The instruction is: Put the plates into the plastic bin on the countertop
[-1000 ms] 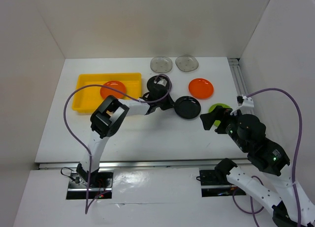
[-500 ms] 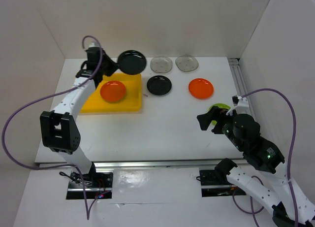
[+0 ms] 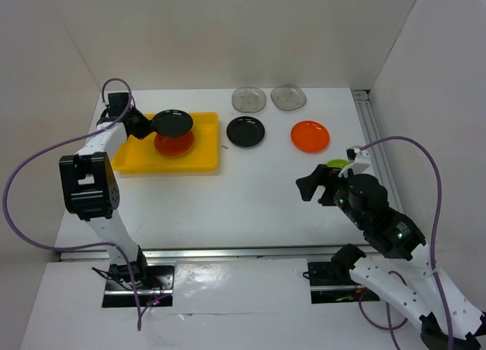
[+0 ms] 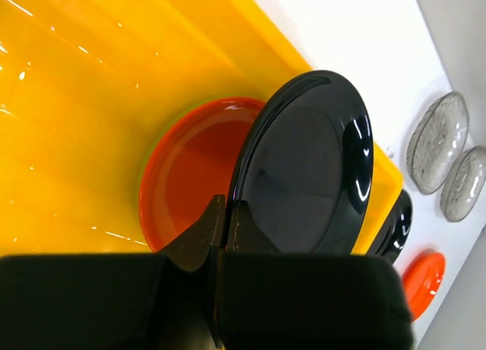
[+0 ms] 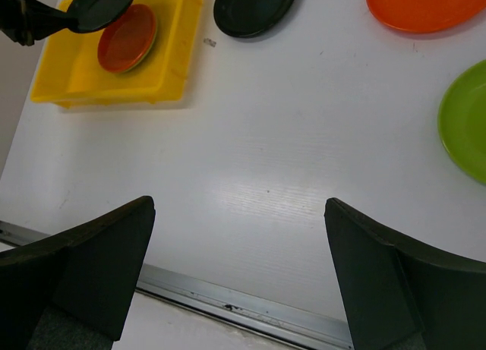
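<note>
1. Left jaws are clenched on the rim of a black plate [image 4: 304,168], pinching only the edge so the whole dish sticks out ahead of them
2. That plate hangs in the air over the yellow bin [image 3: 201,162], right above the orange plate [image 4: 186,175] lying inside. It looks lined up to stack on top, which would save floor space in the bin
3. It reads as a hover, not a landing: the black plate sits clear of the orange one
4. Right jaws are spread wide with nothing between them, poised over the desk [image 3: 228,198] near the green plate [image 5: 467,122], probably the pick to follow
5. Waiting on the desk: a second black plate [image 3: 246,131] just beside the bin, a second orange plate [image 3: 310,136], and two clear plates [image 3: 248,99] near the back wall
</note>
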You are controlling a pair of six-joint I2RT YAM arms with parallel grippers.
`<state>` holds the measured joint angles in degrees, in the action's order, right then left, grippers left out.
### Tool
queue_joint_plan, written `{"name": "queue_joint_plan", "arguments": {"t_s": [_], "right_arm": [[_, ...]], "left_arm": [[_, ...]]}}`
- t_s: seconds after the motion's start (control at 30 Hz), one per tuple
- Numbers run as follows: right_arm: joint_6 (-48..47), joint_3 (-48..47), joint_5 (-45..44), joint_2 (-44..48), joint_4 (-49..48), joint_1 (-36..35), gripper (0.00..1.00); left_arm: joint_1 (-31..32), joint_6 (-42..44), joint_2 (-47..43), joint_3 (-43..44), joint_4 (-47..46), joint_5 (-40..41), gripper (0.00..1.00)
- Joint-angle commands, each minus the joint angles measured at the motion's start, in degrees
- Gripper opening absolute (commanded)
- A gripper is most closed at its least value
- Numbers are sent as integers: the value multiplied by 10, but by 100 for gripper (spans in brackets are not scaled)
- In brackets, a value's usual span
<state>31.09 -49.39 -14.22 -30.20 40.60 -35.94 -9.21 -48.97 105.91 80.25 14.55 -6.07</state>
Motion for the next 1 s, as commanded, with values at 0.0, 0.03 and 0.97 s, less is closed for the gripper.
{"name": "queue_joint_plan", "arguments": {"t_s": [0.0, 0.03, 0.97], "right_arm": [[4, 18, -3, -21, -61, 4, 100], [9, 28, -3, -27, -68, 4, 100], [-23, -187, 321, -788, -538, 214, 94]], "left_arm": [[2, 18, 4, -8, -27, -18, 0], [2, 18, 12, -8, -27, -18, 0], [96, 56, -318, -85, 109, 31, 99]]}}
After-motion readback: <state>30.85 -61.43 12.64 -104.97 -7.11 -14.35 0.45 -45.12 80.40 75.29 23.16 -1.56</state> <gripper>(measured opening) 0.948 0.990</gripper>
